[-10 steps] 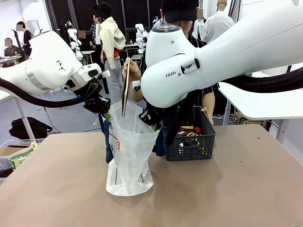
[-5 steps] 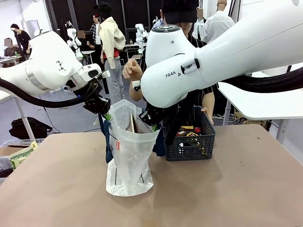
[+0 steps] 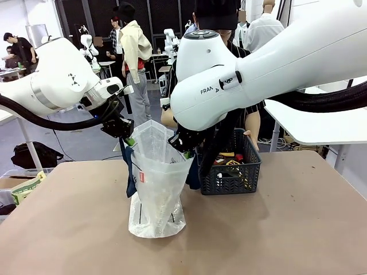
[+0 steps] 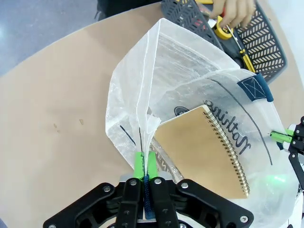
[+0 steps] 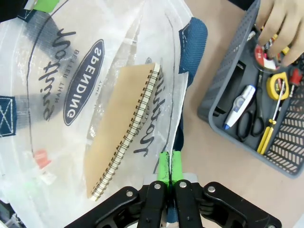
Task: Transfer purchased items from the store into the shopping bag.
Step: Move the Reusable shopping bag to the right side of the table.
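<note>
The shopping bag (image 3: 157, 177) stands open on the table, translucent with navy handles and black script. My left gripper (image 3: 127, 137) is shut on its left rim, green pads (image 4: 138, 164) pinching the plastic. My right gripper (image 3: 178, 146) is shut on the right rim (image 5: 169, 166). A brown spiral notebook (image 4: 209, 152) (image 5: 121, 133) lies tilted inside the bag. The store, a dark grey lattice basket (image 3: 226, 180) (image 5: 223, 80), stands just right of the bag. The person's hand (image 5: 280, 26) (image 4: 235, 12) reaches among the items in it: a yellow tape measure (image 5: 275, 86), a white dispenser (image 5: 241, 105), black scissors (image 5: 249, 121).
The brown table (image 3: 275, 229) has free room in front of and to both sides of the bag. The person stands behind the basket, largely hidden by my right arm (image 3: 229, 86). A red tag (image 3: 141, 177) hangs on the bag's front.
The person lowered the notebook from above the bag down into it, let go, and moved the hand away to the basket. Both grippers held the rim still.
</note>
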Available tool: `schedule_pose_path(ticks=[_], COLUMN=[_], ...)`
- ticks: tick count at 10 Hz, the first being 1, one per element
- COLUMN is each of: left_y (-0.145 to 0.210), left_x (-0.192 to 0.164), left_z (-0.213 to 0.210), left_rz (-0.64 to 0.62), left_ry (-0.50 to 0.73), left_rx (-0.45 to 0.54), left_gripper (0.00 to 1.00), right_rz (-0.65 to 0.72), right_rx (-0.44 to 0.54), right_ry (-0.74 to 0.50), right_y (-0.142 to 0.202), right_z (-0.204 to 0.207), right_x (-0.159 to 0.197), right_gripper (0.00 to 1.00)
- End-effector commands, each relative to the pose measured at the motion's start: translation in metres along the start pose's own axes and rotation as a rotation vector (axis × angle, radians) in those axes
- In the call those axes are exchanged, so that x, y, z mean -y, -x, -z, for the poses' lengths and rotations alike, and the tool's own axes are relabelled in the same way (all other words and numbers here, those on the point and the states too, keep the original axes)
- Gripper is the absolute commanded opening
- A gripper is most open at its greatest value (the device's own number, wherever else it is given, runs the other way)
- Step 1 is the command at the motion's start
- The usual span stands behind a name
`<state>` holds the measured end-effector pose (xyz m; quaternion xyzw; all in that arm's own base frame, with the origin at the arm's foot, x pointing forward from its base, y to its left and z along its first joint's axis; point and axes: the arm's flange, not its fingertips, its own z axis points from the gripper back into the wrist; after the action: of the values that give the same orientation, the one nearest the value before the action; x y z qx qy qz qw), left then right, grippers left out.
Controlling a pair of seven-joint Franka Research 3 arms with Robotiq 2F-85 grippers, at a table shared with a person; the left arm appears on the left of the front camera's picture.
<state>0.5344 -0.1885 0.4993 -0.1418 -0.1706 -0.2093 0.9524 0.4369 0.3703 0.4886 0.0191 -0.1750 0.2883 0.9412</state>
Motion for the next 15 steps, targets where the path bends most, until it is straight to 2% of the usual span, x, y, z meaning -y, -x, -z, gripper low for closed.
schedule_pose_path(ticks=[1,15], left_y=[0.0023,0.0023], left_x=[-0.0011,-0.0011], left_z=[-0.0029,-0.0029], left_rz=[-0.004,-0.004], left_ry=[-0.004,-0.004], left_rx=[0.015,0.015], left_gripper=[0.00,0.00], right_rz=[0.000,0.000], right_rx=[0.000,0.000], right_ry=[-0.001,-0.001], right_y=[0.0042,0.0042], right_z=[-0.0002,-0.0002], right_x=[0.0011,0.0011], right_gripper=[0.00,0.00])
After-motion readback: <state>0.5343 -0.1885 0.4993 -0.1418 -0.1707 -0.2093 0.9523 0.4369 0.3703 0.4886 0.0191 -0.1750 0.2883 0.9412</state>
